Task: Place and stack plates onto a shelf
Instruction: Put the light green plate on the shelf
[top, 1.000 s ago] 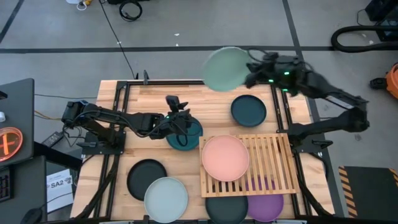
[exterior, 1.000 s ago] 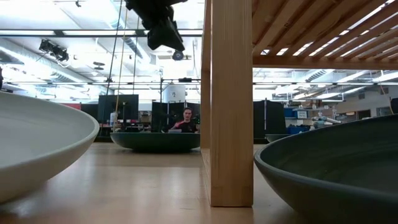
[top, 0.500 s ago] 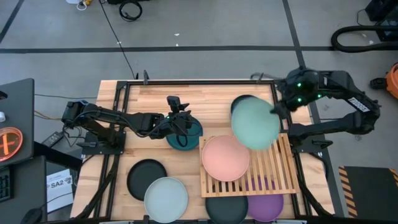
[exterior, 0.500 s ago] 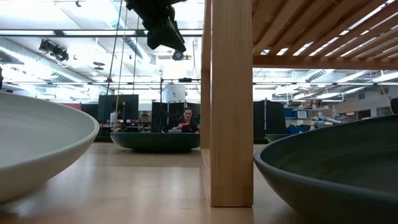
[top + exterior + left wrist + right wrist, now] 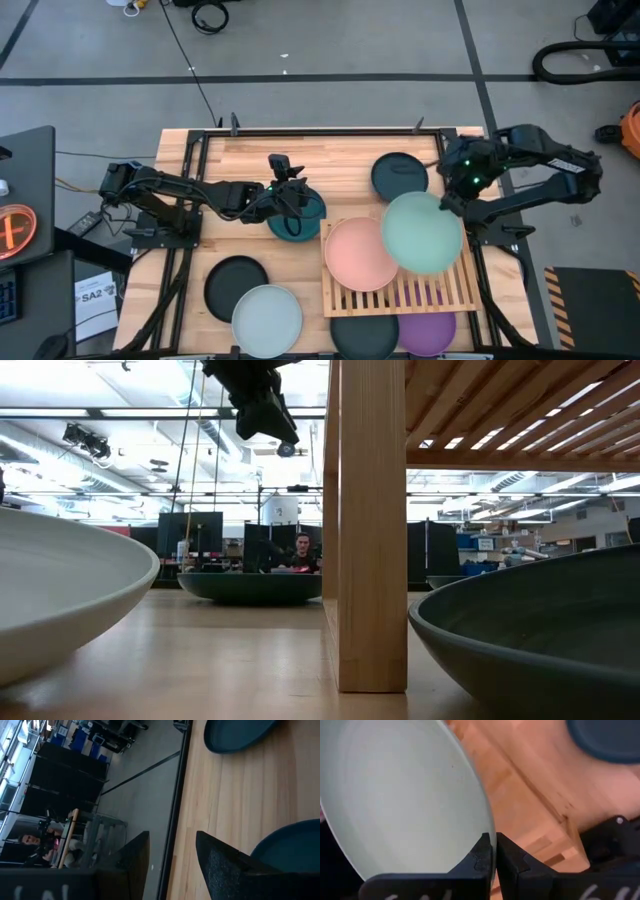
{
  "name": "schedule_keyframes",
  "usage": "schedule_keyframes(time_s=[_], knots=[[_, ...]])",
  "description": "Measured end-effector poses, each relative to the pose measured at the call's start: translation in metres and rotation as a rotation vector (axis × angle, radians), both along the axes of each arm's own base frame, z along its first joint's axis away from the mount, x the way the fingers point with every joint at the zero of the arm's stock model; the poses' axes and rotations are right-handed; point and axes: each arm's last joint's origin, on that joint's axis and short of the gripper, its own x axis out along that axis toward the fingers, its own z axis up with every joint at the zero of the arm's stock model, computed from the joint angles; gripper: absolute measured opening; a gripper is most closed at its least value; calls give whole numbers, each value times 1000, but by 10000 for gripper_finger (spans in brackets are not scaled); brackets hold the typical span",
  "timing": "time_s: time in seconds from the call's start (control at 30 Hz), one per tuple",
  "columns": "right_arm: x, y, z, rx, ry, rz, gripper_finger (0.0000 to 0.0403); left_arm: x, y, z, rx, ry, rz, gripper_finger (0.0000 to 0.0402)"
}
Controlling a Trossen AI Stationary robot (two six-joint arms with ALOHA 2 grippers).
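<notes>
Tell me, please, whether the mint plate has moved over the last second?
Yes. Held in the right gripper, the mint plate went from beyond the table's far edge to above the shelf, beside the pink plate.

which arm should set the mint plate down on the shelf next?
Right. The right gripper is already shut on the mint plate, holding it over the shelf beside the pink plate. The left gripper is open over the teal plate, away from the shelf.
</notes>
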Motion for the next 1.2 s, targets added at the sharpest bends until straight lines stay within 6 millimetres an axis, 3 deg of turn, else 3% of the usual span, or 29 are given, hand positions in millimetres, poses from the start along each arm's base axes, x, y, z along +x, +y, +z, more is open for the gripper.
schedule_keyframes(time_s=[0.4, 1.0, 1.2], knots=[[-8, 21, -14, 16, 56, 152, 16, 0, 0, 0, 0, 0, 0, 167], [-11, 31, -51, -59, 180, 239, 21, 0, 0, 0, 0, 0, 0, 167], [-10, 31, -55, -59, 195, 242, 31, 0, 0, 0, 0, 0, 0, 167]])
